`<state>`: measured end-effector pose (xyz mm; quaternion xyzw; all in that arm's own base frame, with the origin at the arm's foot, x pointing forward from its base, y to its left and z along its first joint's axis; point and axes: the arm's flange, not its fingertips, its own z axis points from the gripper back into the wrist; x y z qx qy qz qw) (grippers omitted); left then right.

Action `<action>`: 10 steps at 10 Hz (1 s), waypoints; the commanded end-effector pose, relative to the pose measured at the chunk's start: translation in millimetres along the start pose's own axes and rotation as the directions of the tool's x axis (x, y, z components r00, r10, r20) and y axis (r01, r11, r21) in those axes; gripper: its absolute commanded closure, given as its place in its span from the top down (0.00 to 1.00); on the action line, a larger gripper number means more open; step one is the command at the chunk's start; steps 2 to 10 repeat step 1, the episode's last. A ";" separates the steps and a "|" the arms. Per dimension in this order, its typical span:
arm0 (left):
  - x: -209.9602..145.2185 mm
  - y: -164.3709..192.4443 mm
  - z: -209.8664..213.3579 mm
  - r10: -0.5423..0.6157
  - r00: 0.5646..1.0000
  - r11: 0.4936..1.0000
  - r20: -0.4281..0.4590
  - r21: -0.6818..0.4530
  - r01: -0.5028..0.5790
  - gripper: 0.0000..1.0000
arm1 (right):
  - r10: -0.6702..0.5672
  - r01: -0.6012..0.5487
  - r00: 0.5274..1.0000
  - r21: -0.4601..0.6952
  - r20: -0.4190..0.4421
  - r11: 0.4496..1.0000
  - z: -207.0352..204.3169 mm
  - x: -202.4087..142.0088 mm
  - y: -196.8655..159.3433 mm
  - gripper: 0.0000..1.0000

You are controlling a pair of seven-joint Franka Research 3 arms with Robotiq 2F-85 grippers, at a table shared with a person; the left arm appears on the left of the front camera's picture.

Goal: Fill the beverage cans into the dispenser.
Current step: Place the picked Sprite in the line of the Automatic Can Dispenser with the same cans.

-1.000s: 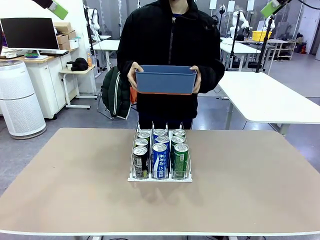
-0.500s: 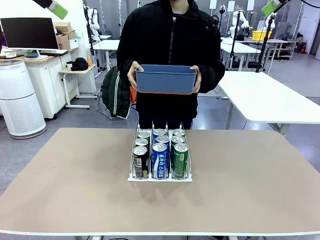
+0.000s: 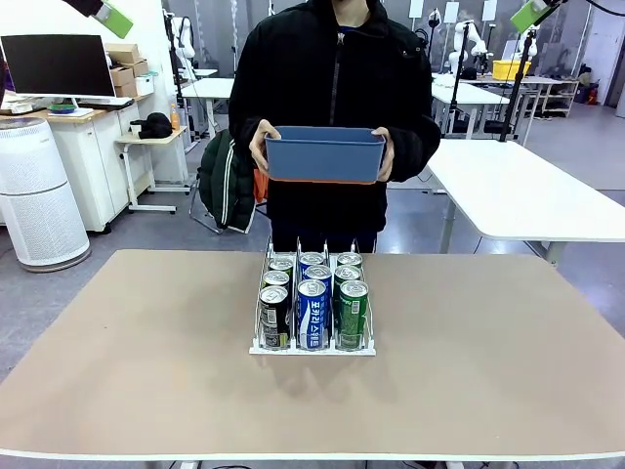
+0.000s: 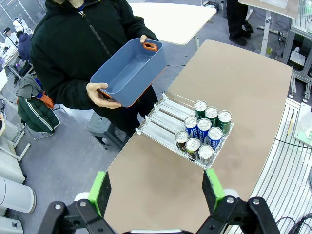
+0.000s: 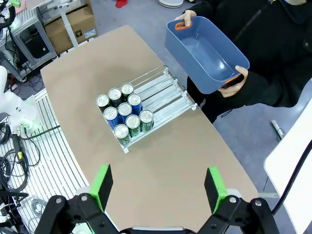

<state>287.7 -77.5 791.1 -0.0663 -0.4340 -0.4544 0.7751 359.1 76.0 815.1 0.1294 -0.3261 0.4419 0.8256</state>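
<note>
- Straight ahead in the front view, the dispenser (image 3: 313,332) stands on the tan surface (image 3: 488,362), nearer its far edge than its near edge and about midway between its left and right edges.
- Its 3 lanes hold 9 beverage cans (image 3: 312,313): a black-bodied lane on the left, a blue one in the middle, a green one on the right, all upright and packed toward the near end.
- Beyond the far edge a person (image 3: 332,88) in a black jacket holds a blue tub (image 3: 324,156) at chest height with both hands, well above the dispenser.
- Green pads of the left pincer (image 3: 107,15) and right pincer (image 3: 532,14) show at the top corners, high above the surface.
- Next, the left wrist view looks down from high up: the left pincer (image 4: 159,190) hangs with its green pads spread wide, nothing between them.
- Below it the dispenser (image 4: 165,114) has its cans (image 4: 204,130) bunched at 1 end, the rest of the lanes bare; the tub (image 4: 127,73) looks empty inside.
- Lastly, the right wrist view: the right pincer (image 5: 159,187) is likewise spread wide and empty, well above the surface (image 5: 185,156).
- Cans (image 5: 124,113) sit at the lane ends away from the person; the tub (image 5: 207,53) is held beyond the surface's far edge.
</note>
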 end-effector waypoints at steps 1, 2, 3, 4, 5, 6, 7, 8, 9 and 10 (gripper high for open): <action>-2.2 -0.1 -0.7 0.001 1.000 1.000 0.002 -0.013 -0.001 1.00 | -0.006 0.005 1.000 0.016 0.004 1.000 0.8 -0.4 1.3 1.00; -2.2 -0.1 -0.7 0.001 1.000 1.000 0.002 -0.013 -0.001 1.00 | -0.006 0.005 1.000 0.016 0.004 1.000 0.8 -0.4 1.3 1.00; -2.2 -0.1 -0.7 0.001 1.000 1.000 0.002 -0.013 -0.001 1.00 | -0.006 0.005 1.000 0.016 0.004 1.000 0.8 -0.4 1.3 1.00; -2.2 -0.1 -0.7 0.001 1.000 1.000 0.002 -0.013 -0.001 1.00 | -0.006 0.005 1.000 0.016 0.004 1.000 0.8 -0.4 1.3 1.00; -2.2 -0.1 -0.7 0.001 1.000 1.000 0.002 -0.013 -0.001 1.00 | -0.006 0.005 1.000 0.016 0.004 1.000 0.8 -0.4 1.3 1.00; -2.2 -0.1 -0.7 0.001 1.000 1.000 0.002 -0.013 -0.001 1.00 | -0.006 0.005 1.000 0.016 0.004 1.000 0.8 -0.4 1.3 1.00; -2.2 -0.1 -0.7 0.001 1.000 1.000 0.002 -0.013 -0.001 1.00 | -0.006 0.005 1.000 0.016 0.004 1.000 0.8 -0.4 1.3 1.00; -2.2 -0.1 -0.7 0.001 1.000 1.000 0.002 -0.013 -0.001 1.00 | -0.006 0.005 1.000 0.016 0.004 1.000 0.8 -0.4 1.3 1.00; -2.2 -0.1 -0.7 0.001 1.000 1.000 0.002 -0.013 -0.001 1.00 | -0.006 0.005 1.000 0.016 0.004 1.000 0.8 -0.4 1.3 1.00; -2.2 -0.1 -0.7 0.001 1.000 1.000 0.002 -0.013 -0.001 1.00 | -0.006 0.005 1.000 0.016 0.004 1.000 0.8 -0.4 1.3 1.00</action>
